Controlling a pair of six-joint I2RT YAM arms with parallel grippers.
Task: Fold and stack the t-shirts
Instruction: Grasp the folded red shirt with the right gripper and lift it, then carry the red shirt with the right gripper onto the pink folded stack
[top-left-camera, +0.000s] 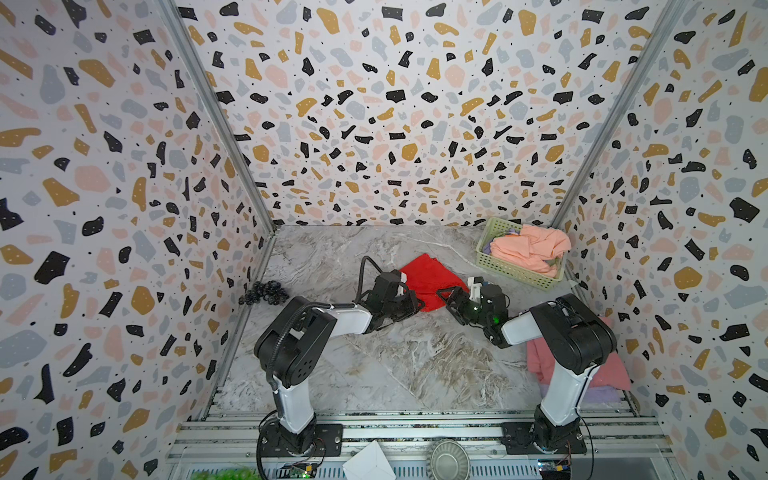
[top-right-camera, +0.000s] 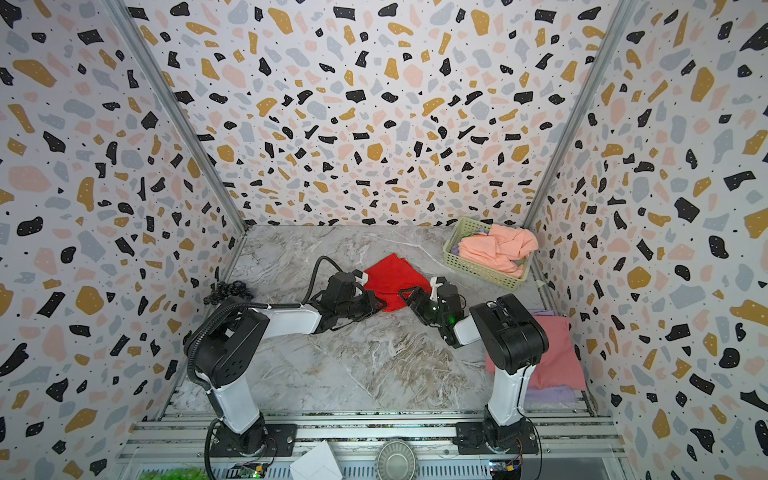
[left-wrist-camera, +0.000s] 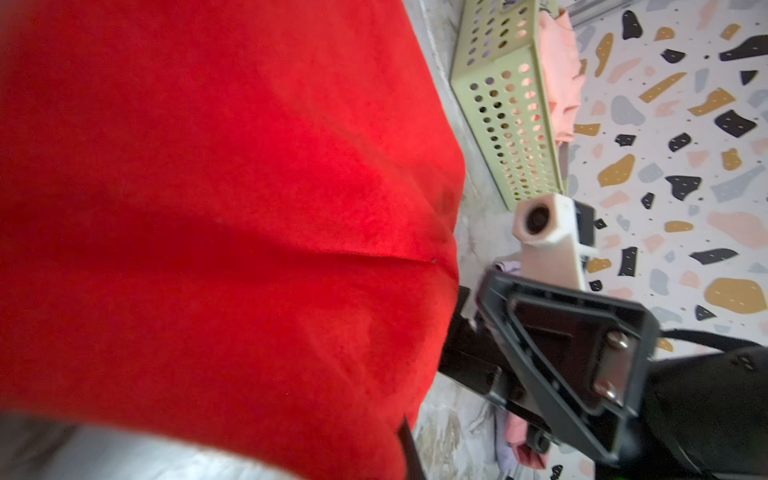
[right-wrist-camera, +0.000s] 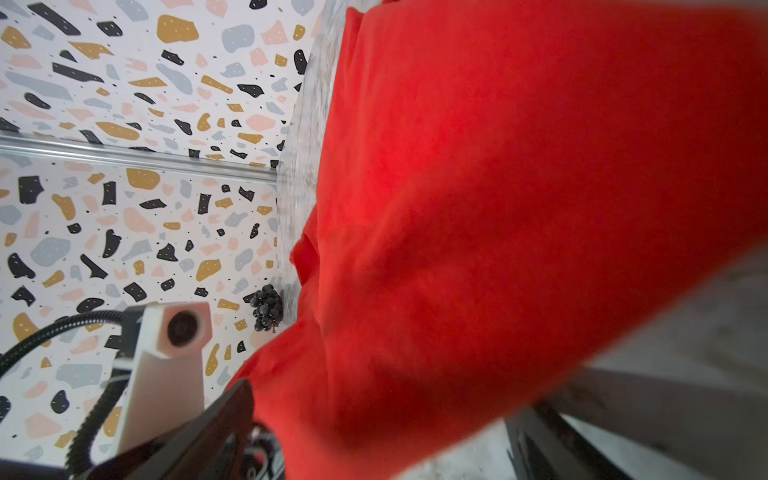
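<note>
Softly creased red t-shirt (top-left-camera: 430, 279), veined marble table (top-left-camera: 399, 357)

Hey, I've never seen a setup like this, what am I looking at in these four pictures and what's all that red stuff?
Two black-and-white robot arms are bolted to the near edge of a marble-patterned table, inside speckled walls. Two pictures come from a camera pair overhead, looking down on everything. The other two come from cameras on each arm's wrist, so they look close-up and tilted.

The red stuff is a bright red cloth t-shirt lying mid-table; it fills both wrist views. The left gripper is shut at the shirt's near edge, seemingly pinching it. The right gripper is open beside the shirt's other near corner.

At the back right stands a pale green plastic basket holding a crumpled peach-orange shirt. Near the right arm lies a dusty pink cloth on a lavender one. Black grapes sit by the left wall.
</note>
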